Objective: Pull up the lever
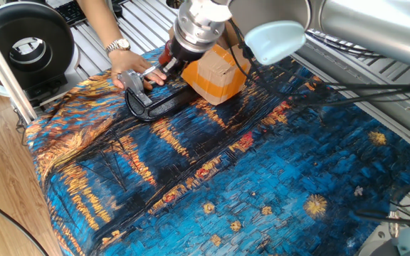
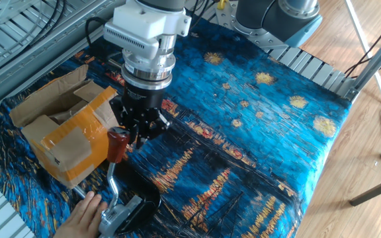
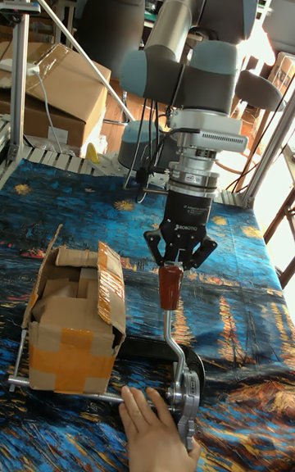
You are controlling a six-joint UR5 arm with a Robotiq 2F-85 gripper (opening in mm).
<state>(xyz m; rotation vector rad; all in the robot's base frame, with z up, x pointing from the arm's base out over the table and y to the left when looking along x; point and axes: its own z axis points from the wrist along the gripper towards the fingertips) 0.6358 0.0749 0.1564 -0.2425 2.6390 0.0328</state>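
A starry blue and orange painted cloth (image 1: 262,178) covers the surface and fills most of each view. The grey robot arm (image 3: 197,70) comes in from the upper part of the tall view and reaches down toward the middle of the frame. Its gripper (image 3: 179,263) points down at a slant, and the black fingers (image 3: 156,249) are closed narrowly on the red-brown knob at the top of the lever (image 3: 170,308).

A cardboard box (image 3: 70,324) patched with orange tape sits at the lower left of the tall view, just beside the lever. In the other fixed view the same box (image 2: 61,142) lies at the left, with its flaps open.

The lever's thin silver rod rises nearly upright, with a slight bend, from a silver bracket (image 3: 190,394) at the bottom of the tall view. The bracket stands on a black curved base (image 1: 159,107), which rests on the cloth near the upper left of one fixed view.

A person's hand (image 3: 156,439) at the bottom edge of the tall view presses against the bracket. In one fixed view that hand (image 1: 135,71) reaches in from the upper left, with a silver watch (image 1: 118,45) on the wrist.
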